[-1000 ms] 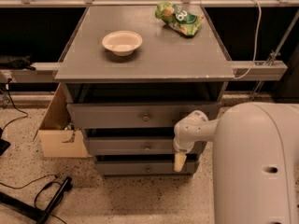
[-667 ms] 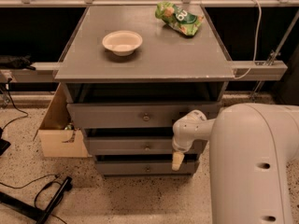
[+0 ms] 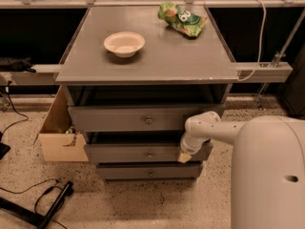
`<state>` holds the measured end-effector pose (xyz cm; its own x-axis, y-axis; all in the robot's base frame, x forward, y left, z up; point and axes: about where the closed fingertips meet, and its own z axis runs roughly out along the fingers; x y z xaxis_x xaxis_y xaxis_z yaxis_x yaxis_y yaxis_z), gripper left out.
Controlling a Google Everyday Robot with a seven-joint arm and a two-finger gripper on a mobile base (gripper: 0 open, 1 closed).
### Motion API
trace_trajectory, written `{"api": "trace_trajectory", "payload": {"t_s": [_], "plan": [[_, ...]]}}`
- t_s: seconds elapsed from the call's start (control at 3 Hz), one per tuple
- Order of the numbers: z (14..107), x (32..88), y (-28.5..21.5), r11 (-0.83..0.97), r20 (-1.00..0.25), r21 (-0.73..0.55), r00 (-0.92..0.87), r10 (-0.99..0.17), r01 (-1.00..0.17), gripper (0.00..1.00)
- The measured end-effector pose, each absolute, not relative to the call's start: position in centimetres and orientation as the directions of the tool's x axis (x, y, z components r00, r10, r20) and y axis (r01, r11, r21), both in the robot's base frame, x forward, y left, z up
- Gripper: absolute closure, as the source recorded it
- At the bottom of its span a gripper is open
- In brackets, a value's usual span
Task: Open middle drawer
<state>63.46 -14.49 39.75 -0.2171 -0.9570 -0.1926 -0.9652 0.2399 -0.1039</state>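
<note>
The gripper [image 3: 185, 156] sits at the right end of the middle drawer [image 3: 128, 153], second of three in a grey cabinet [image 3: 167, 61] bearing a bowl [image 3: 124, 43] and a snack bag [image 3: 182, 18]; its grip cannot be told.

Shell [image 3: 267, 175]: mine, big, smooth, off-white, rounded on top. One small dark oval slot toward its 3 o'clock side.
Arm [image 3: 217, 128]: same off-white, tube-shaped, ending in a rounded joint. A row of tiny dark dots runs along it.
Gripper [image 3: 185, 155]: pale tan tip below that joint, at 3 o'clock from the knob of the middle drawer [image 3: 128, 152], over its front
</note>
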Motion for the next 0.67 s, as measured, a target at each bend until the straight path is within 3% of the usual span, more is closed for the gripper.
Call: {"api": "trace_trajectory", "payload": {"t_s": [0.67], "plan": [[41.7, 61.1, -15.1, 0.230, -0.200, -0.063, -0.214, -0.956, -0.971, 1.00]]}}
